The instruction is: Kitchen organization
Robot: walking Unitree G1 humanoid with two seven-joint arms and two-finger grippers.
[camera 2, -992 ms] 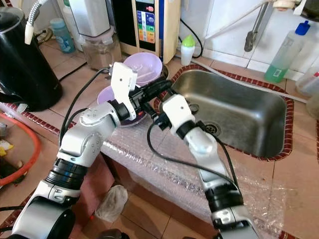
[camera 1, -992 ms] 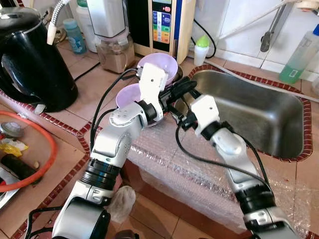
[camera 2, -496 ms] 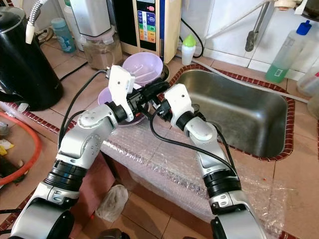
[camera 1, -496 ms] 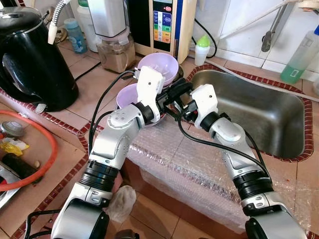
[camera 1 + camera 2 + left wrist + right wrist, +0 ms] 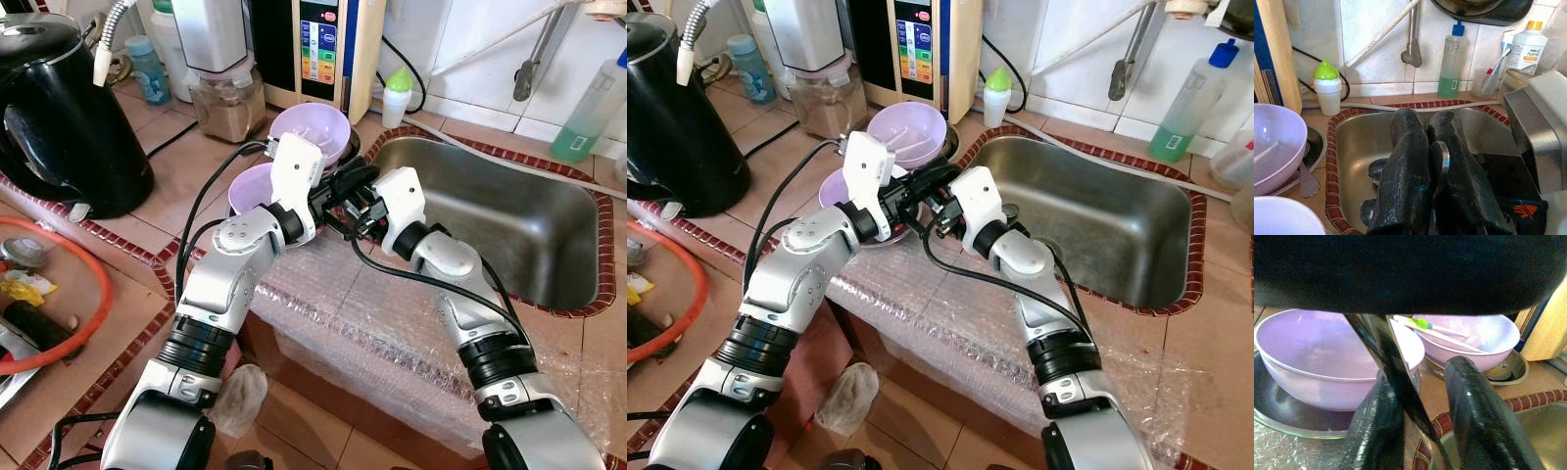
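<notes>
Left gripper [image 5: 353, 182]: above counter edge between bowls and sink, fingers pressed together on a thin metal utensil [image 5: 1442, 164].
Right gripper [image 5: 1420, 416]: meets the left one; fingers parted, dark flat strip between them, contact unclear.
Near bowl [image 5: 1327, 357]: lilac, on a steel plate [image 5: 1283, 406].
Far bowl [image 5: 312, 129]: lilac, behind.
Sink [image 5: 509, 230]: steel, right of grippers.

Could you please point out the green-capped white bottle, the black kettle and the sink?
green-capped white bottle [image 5: 396, 98], left eye view, on its body.
black kettle [image 5: 69, 127], left eye view, on its side.
sink [image 5: 1097, 211], right eye view, on its back wall.
</notes>
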